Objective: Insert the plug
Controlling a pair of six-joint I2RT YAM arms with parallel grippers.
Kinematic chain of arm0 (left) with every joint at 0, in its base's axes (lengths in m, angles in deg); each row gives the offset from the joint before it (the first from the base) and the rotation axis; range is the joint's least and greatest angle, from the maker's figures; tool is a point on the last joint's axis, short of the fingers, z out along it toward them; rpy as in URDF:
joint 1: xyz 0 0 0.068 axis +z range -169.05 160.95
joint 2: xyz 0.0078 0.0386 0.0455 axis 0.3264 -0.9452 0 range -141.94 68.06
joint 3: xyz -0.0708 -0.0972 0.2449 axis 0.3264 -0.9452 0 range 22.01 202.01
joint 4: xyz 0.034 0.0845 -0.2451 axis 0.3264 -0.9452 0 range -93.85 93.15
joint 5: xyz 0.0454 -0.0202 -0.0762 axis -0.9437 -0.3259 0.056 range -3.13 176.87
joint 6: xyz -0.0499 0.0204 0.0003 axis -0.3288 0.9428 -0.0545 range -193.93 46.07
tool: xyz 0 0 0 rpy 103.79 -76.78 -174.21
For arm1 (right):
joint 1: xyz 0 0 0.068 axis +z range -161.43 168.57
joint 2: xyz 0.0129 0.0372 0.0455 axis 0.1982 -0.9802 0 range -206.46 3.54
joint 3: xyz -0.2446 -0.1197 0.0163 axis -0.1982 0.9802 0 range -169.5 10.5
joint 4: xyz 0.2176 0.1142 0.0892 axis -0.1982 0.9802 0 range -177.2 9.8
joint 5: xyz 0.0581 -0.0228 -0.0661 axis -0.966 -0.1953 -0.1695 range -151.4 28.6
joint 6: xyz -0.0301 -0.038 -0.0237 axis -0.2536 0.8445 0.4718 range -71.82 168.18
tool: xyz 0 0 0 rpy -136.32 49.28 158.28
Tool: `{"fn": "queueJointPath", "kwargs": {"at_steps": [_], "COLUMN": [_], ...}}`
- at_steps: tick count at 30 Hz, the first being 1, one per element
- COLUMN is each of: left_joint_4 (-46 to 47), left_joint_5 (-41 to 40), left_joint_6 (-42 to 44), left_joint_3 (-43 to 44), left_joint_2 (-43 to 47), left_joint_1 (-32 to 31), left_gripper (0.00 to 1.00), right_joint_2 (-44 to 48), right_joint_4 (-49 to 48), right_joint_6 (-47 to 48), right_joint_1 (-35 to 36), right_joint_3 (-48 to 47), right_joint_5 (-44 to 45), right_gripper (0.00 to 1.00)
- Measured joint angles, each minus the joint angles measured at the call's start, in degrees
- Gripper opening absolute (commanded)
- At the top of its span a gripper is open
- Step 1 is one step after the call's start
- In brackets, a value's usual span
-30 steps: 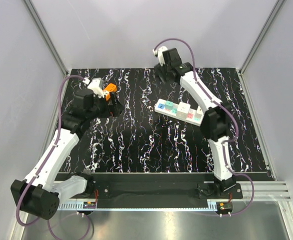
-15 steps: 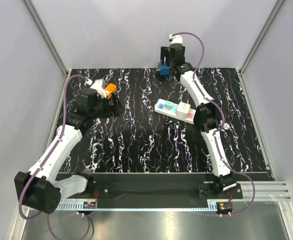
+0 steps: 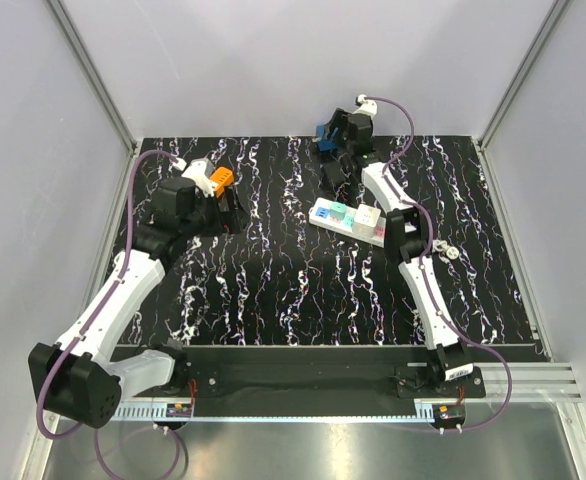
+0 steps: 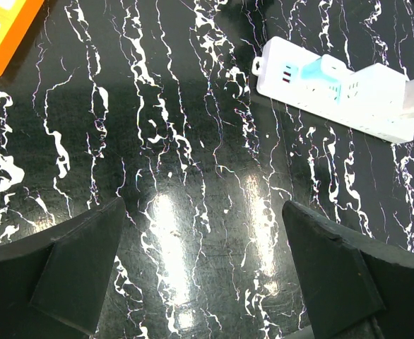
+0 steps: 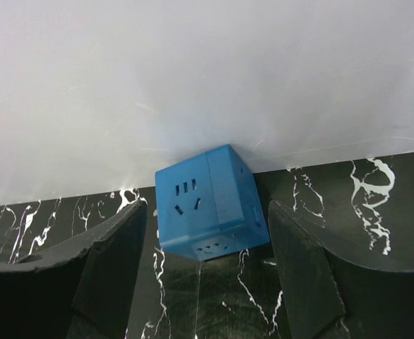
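Observation:
The plug is a blue cube with socket holes on its faces. It leans tilted against the back wall at the mat's far edge. My right gripper is open. Its fingers flank the cube's near side with a gap on each side and touch nothing. In the top view this gripper reaches toward the back wall. A white power strip with coloured socket blocks lies right of centre and shows in the left wrist view. My left gripper hangs open over bare mat at the left.
An orange block lies just behind the left gripper, at the top left corner of the left wrist view. The strip's white cable end lies to its right. Grey walls close in the mat on three sides.
The right wrist has turned and moved lower, uncovering the blue cube, which now sits tilted. The left arm has barely moved.

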Motion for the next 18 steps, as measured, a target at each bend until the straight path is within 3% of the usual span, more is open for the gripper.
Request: {"fn": "queueJointPath", "kwargs": {"at_steps": [11,18], "left_joint_4": [0.0,0.0], "left_joint_5": [1.0,1.3], "left_joint_6": [0.0,0.0], "left_joint_3": [0.0,0.0], "left_joint_2": [0.1,0.1], "left_joint_1": [0.0,0.0], "left_gripper": [0.99,0.99], "right_joint_2": [-3.3,-4.7], "right_joint_4": [-5.7,-5.7], "right_joint_6": [-4.5,-7.2], "right_joint_1": [-0.7,-1.0], "right_joint_3": [-0.7,-1.3], "right_joint_5": [-1.3,-3.8], "right_gripper": [0.71,0.54]}}
